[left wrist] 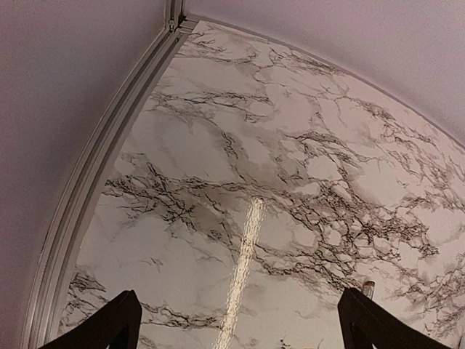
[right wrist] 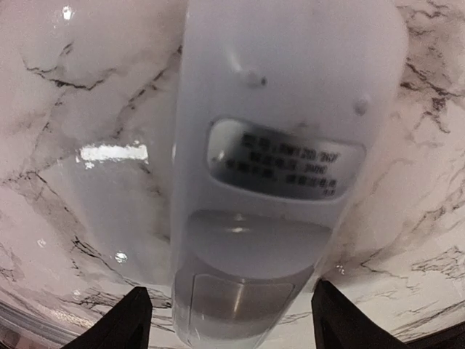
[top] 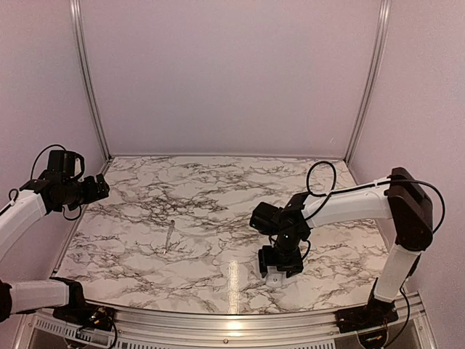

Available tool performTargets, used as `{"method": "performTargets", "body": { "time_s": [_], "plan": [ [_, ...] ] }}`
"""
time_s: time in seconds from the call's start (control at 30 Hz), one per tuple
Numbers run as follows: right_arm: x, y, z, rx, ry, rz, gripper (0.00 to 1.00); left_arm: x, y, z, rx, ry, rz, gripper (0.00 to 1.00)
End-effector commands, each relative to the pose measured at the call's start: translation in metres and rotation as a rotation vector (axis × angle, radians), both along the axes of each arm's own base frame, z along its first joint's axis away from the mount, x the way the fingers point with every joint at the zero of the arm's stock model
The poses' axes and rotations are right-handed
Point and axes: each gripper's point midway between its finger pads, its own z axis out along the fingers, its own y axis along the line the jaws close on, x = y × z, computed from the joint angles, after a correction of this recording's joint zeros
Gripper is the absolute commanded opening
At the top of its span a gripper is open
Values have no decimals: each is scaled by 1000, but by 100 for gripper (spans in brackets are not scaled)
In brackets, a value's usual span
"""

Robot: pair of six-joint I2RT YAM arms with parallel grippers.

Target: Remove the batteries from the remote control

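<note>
Top view overlooks table; wrist views hover close.

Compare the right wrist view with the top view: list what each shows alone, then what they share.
Right wrist only: the printed label on the back of the remote control. Top only: the thin silvery tool lying on the table, and the left gripper off at the left side. Both: the marble table, the remote control, and the right gripper straddling it.
</note>
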Motion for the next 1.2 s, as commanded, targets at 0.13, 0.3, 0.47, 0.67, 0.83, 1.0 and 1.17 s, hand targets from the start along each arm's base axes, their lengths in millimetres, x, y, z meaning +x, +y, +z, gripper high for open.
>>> {"method": "performTargets", "body": {
  "time_s": [0.13,0.3,0.47,0.67,0.83,1.0,1.17],
  "plan": [
    [-7,-6,-8,-45,3,16,57,0,0,-2,10,-3,-7,99],
    [-14,-10,-16,-85,4,55,51,0,0,-1,13,-4,-3,99],
    [-16,-16,-18,-106,-18,59,45,0,1,1,13,-11,2,99],
    [-20,-27,-21,-90,-53,25,51,-1,1,0,15,-9,3,99],
    [-21,-31,-28,-103,-129,25,53,-1,2,3,15,-18,8,99],
    [-32,-37,-45,-167,-156,52,53,-1,3,2,17,-15,9,99],
    [-36,-35,-54,-171,-185,60,52,-1,3,1,18,-13,12,99]
  ]
}}
